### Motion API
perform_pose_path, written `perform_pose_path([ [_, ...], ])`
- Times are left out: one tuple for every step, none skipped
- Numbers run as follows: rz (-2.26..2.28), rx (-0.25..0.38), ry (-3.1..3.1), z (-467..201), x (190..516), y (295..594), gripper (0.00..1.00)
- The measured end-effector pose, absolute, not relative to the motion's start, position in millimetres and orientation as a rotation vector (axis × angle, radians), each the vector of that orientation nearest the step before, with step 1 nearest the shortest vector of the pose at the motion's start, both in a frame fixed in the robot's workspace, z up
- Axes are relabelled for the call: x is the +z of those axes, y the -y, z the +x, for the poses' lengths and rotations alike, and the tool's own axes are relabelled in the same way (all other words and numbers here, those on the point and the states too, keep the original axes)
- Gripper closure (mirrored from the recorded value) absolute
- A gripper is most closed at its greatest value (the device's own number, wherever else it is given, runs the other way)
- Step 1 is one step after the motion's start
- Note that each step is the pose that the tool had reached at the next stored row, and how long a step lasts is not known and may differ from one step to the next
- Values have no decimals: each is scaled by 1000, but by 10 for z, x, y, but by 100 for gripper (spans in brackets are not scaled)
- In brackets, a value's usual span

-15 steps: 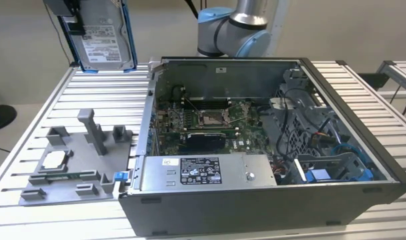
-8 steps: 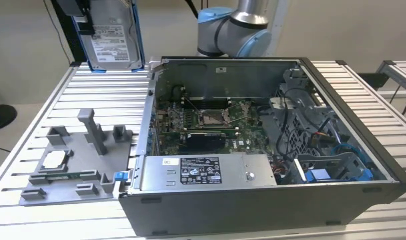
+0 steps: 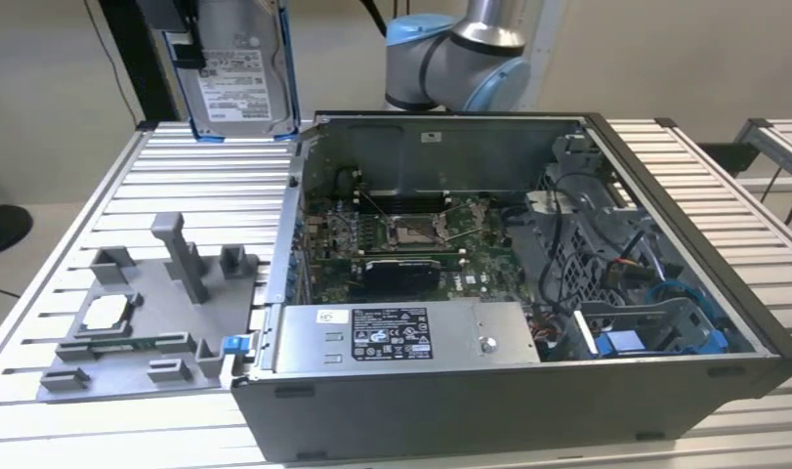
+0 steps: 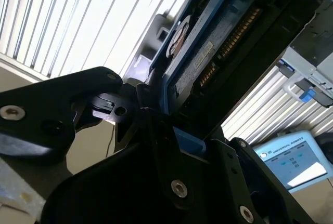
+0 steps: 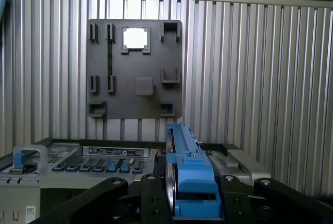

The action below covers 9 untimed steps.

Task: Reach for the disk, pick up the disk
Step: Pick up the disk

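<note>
Nearest in the exterior view: open computer case (image 3: pixel 500 410) on a ribbed metal table (image 3: pixel 200 166), side panel off. Just inside the near wall, a grey metal box (image 3: pixel 396 337) with a black label. Toward the exterior view's right, blue cables (image 3: pixel 669 293) among grey brackets. Deeper in, a green circuit board (image 3: pixel 409 239) lying flat, with a square socket at its middle.

On the exterior view's left, just beside the case: grey holder plate (image 3: pixel 148 332) with upright posts and slots. Small white-topped chip (image 3: pixel 105 313) seated in a pocket near the plate's left edge.

Farther back, over the table's far left corner: disk (image 3: pixel 239 78) held up in the air, upright, white label toward the camera, blue bracket down both long sides. Black gripper (image 3: pixel 185 39) at its upper end, partly cut by the frame edge. Behind the case, the grey and blue arm joint (image 3: pixel 454 59).

In the first wrist view, closest to the lens: black fingers (image 5: pixel 153 198) set on either side of the blue bracket – gripper clamped tight on the disk (image 5: pixel 192 177), seen edge-on between them. Below and beyond, the case (image 5: pixel 78 164), then the holder plate (image 5: pixel 135 78) flat on the table with the chip (image 5: pixel 135 38) in a pocket of its far row.

In the second wrist view, the same grip from the side – disk (image 4: pixel 203 63) slanting away from the black fingers, with its blue frame and a row of gold contacts in sight. Past it, the ribbed table and a tablet (image 4: pixel 291 161) with a lit blue screen.
</note>
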<state>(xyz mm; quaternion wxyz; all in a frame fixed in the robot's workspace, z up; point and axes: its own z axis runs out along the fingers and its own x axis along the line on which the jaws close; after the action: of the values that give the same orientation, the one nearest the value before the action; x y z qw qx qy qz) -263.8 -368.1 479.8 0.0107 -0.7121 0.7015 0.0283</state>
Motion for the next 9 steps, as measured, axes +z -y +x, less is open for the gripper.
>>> perform_pose_path([
  [-2222,88,-2189,-2614,4798,3681,100],
  [-2222,89,-2189,-2592,4798,3681,100],
  [-2222,89,-2189,-2568,4798,3681,100],
  [-2222,89,-2189,-2546,4798,3681,100],
  [-2222,89,-2189,-2524,4798,3681,100],
  [-2222,89,-2189,-2501,4798,3681,100],
  [-2222,89,-2189,-2478,4798,3681,100],
  [-2222,89,-2189,-2454,4798,3681,100],
  [-2222,89,-2189,-2432,4798,3681,100],
])
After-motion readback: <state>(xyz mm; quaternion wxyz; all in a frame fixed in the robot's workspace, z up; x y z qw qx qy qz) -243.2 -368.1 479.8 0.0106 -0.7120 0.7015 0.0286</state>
